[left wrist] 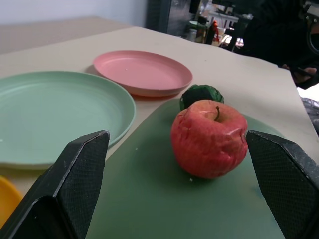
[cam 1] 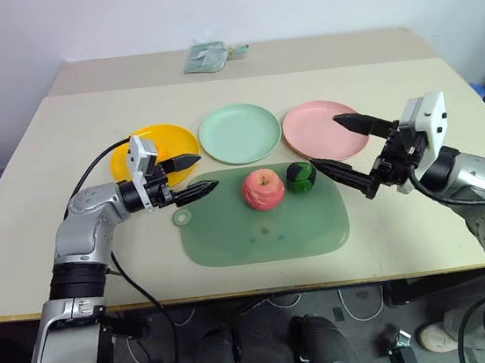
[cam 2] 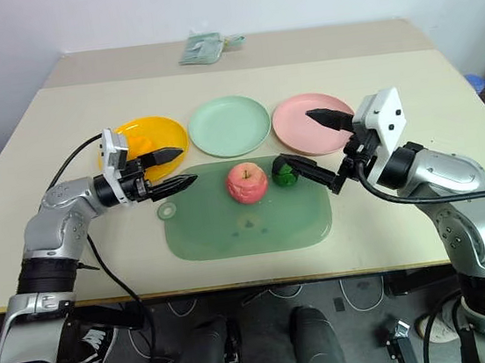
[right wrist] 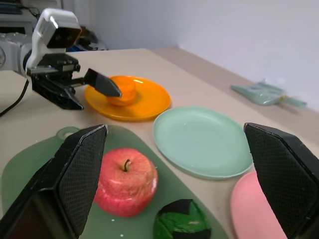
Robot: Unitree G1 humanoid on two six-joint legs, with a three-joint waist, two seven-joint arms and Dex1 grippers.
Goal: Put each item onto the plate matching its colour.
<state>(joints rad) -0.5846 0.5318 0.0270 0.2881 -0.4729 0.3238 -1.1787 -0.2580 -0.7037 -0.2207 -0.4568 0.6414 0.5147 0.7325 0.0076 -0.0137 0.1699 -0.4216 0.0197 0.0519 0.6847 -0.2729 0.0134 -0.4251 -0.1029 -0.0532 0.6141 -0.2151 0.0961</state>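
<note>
With both end effectors — left (cam 1: pixel 190 175), right (cam 1: pixel 341 144) — wide apart and empty, take apple (cam 1: pixel 263 189) around its middle — round, smooth, firm, may roll.

We see two silver-grey metal arms with black joint bands. Each ends in a white camera block and a gripper, left gripper (cam 1: pixel 191 176) and right gripper (cam 1: pixel 342 144), with tapered black fingers (left wrist: pixel 75 184) of textured surface. Black cables loop along both forearms.
</note>
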